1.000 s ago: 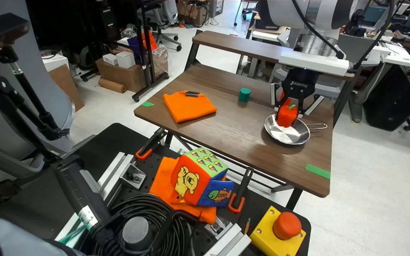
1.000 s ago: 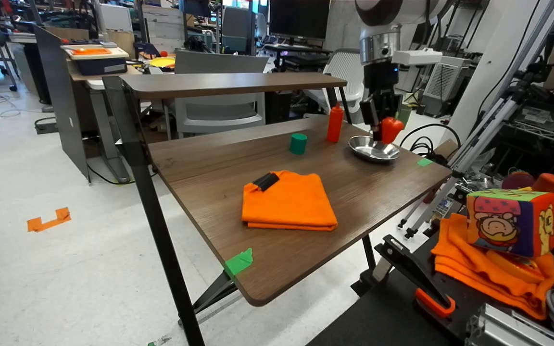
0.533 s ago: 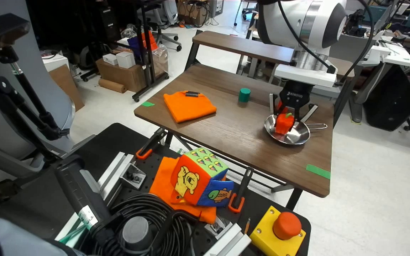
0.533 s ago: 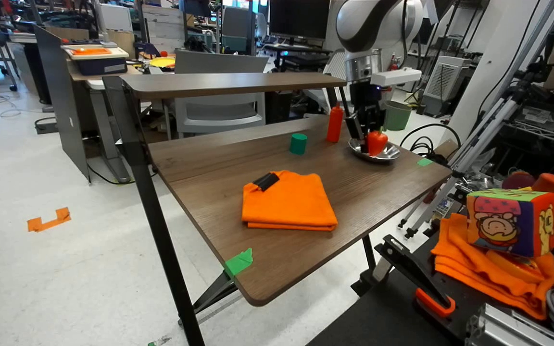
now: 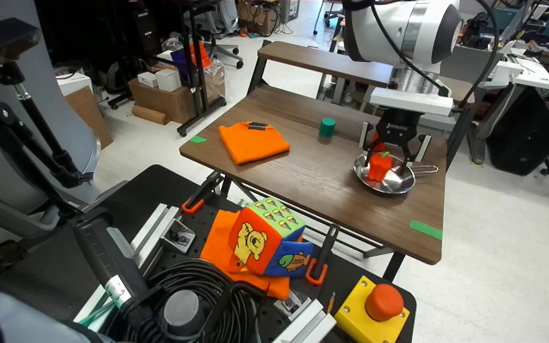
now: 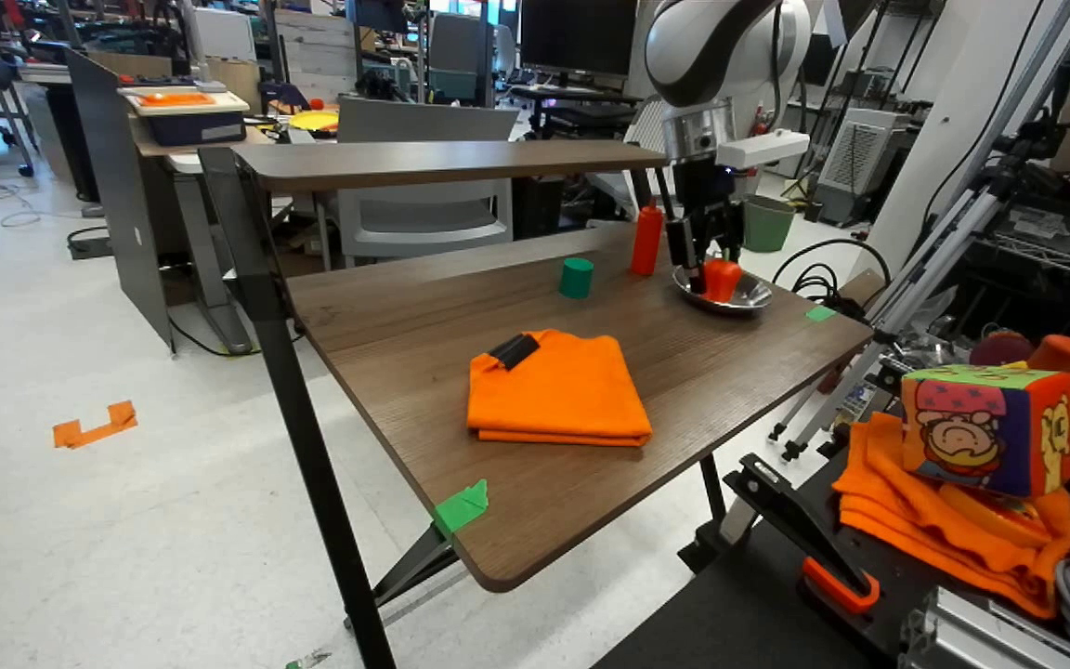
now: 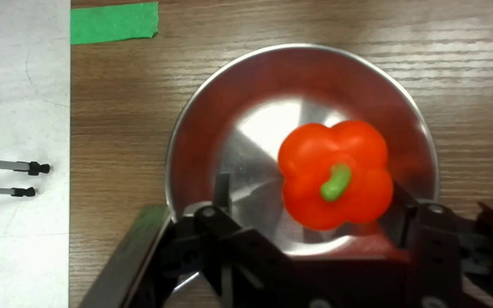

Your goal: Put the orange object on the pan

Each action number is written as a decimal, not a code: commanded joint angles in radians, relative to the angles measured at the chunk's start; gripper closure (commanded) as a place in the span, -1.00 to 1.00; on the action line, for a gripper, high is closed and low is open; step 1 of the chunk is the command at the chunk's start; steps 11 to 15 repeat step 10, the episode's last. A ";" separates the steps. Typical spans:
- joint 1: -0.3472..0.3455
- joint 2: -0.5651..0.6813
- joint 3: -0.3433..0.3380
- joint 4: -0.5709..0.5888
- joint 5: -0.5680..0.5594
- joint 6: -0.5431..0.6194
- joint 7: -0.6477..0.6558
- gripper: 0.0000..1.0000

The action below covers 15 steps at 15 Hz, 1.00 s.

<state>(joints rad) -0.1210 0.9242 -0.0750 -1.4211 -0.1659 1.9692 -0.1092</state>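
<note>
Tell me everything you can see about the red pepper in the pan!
The pepper is bright orange-red, smooth and a bit shiny, like a plastic toy, with four rounded lobes and a short, bent green stem. It stands roughly upright, stem up, off-centre in the silver pan. The open hand has a finger on each side; one is clear of it, but I can't tell whether the other touches.

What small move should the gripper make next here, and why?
Probably ease the black two-fingered gripper straight up: it stands open, with a visible gap on one side of the glossy orange-red bell pepper, which already rests in the round silver metal pan.
</note>
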 commanded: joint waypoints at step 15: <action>-0.008 -0.311 0.009 -0.377 0.071 0.129 -0.005 -1.00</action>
